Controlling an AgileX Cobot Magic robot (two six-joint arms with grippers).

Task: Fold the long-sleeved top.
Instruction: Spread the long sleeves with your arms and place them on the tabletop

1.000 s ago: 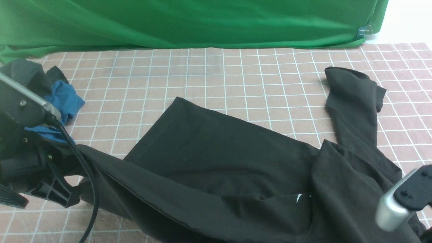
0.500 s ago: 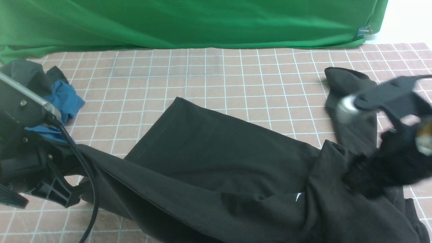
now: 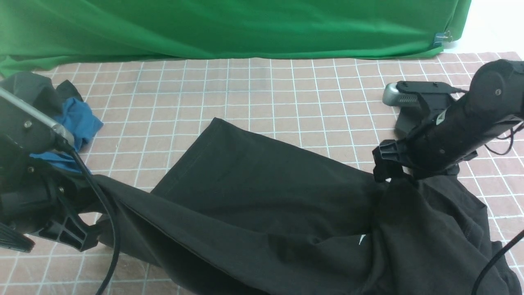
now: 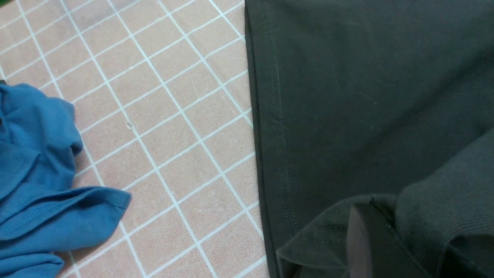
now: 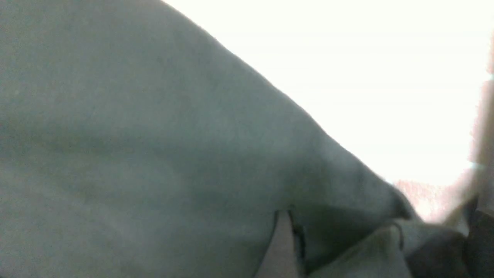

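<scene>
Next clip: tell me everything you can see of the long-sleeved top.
The long-sleeved top is thin black jersey with a stitched hem and a small white label at the collar. It lies spread but rumpled on the checked table, hem towards the left. The left gripper is shut on a near edge, holding it raised. The open right gripper meets it by the far sleeve.

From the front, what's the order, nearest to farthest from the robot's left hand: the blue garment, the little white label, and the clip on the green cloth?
1. Blue garment: just beyond the left hand, at the table's left edge.
2. White label: on the black top, toward the right.
3. Clip: far right, at the green backdrop's bottom corner.
</scene>
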